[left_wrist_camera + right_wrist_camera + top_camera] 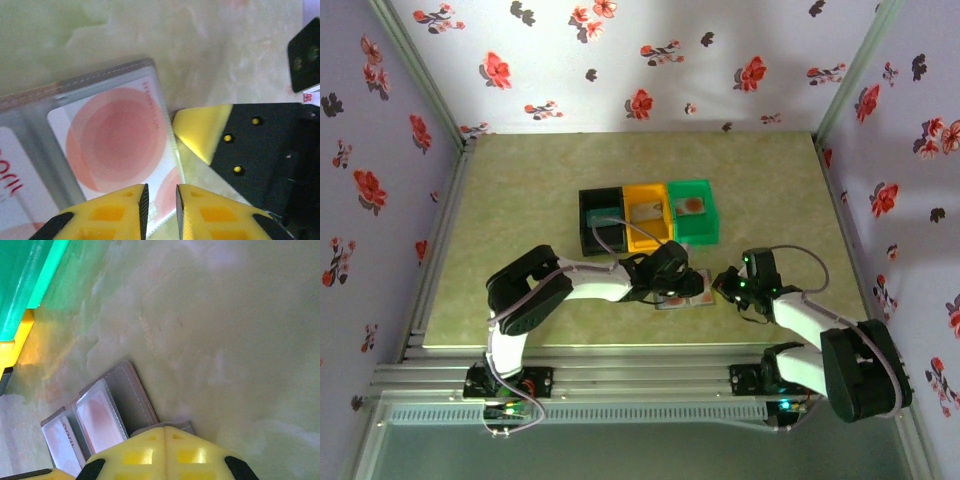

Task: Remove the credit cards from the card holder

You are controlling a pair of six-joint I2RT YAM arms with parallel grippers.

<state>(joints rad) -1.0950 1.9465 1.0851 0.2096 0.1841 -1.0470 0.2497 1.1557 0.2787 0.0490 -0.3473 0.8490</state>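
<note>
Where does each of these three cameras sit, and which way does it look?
Top external: above and behind the arms, facing down on the olive table; left arm and right arm show, meeting at the flat grey two-panel card holder.
Left wrist: on the left arm, looking down past the left gripper at a pale credit card with a red-orange circle.
Right wrist: on the right arm, looking down past the shut right gripper at the table and a green plastic bin.
Shared: both wrist views see the card holder.

Grey stitched leather-look card holder (105,80) with glossy clear plastic pockets lies on a smooth, marbled yellow-green desk (200,50).
</note>
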